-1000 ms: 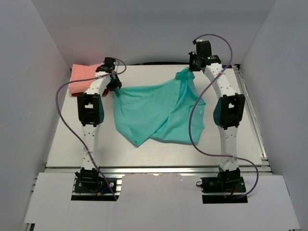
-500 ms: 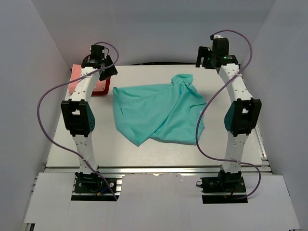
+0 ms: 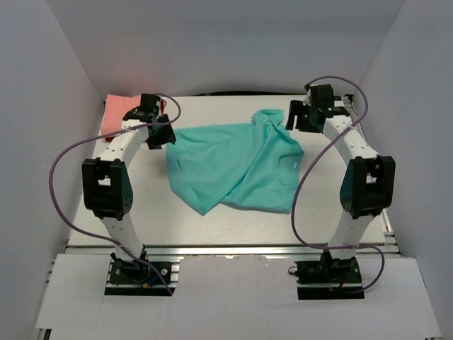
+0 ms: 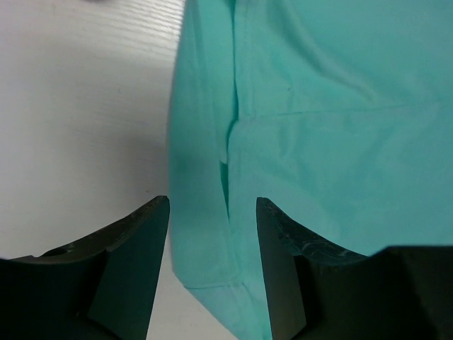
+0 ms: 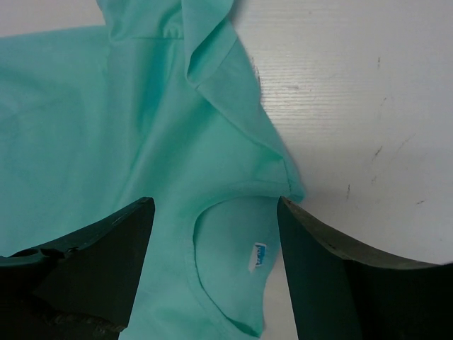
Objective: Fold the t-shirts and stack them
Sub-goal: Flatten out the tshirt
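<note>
Both claws have let go of the one teal shirt (image 3: pixel 233 163), which now lies rumpled in the middle of the table (image 3: pixel 233 228). The left claw (image 3: pixel 158 133) hangs open over its left edge, the right claw (image 3: pixel 293 117) open over its collar. One pink shirt (image 3: pixel 115 113) lies in the far left corner.

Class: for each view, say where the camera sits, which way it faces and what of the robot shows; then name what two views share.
Top external: above and behind the bases, looking down on the table, teal t-shirt and pink t-shirt; left arm and right arm show.
Left wrist: on the left arm, looking down at the teal t-shirt's edge; left fingers show.
Right wrist: on the right arm, looking down at the neck label; right fingers show.
Shared: both wrist views see the teal t-shirt.
</note>
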Robot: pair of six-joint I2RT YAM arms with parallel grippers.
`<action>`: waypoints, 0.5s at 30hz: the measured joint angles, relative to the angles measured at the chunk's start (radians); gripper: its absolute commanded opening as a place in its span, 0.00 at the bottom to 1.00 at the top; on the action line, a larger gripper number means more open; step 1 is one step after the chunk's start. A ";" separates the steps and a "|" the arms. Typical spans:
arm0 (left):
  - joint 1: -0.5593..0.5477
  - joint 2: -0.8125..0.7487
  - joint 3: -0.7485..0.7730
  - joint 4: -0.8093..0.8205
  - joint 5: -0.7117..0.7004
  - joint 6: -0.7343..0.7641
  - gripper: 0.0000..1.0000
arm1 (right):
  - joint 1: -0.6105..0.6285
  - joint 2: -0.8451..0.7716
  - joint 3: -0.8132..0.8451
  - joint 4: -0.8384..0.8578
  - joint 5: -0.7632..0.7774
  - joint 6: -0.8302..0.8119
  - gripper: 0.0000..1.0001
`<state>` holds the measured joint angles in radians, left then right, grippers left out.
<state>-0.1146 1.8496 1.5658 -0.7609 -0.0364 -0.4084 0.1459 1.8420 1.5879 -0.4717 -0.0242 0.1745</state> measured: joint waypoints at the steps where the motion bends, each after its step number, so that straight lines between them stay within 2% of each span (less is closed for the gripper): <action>1: -0.008 0.000 -0.014 0.009 0.000 0.000 0.63 | 0.000 -0.001 -0.016 0.006 -0.006 0.002 0.75; 8: -0.047 0.024 -0.027 0.082 -0.008 -0.015 0.59 | 0.000 0.000 -0.053 0.047 -0.017 0.002 0.72; 15: -0.067 0.152 -0.008 0.142 -0.031 -0.039 0.50 | 0.000 0.021 -0.053 0.074 -0.017 0.001 0.71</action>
<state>-0.1814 2.0014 1.5574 -0.6186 -0.0677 -0.4473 0.1463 1.8633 1.5352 -0.3981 -0.0414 0.1757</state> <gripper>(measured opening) 0.511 0.712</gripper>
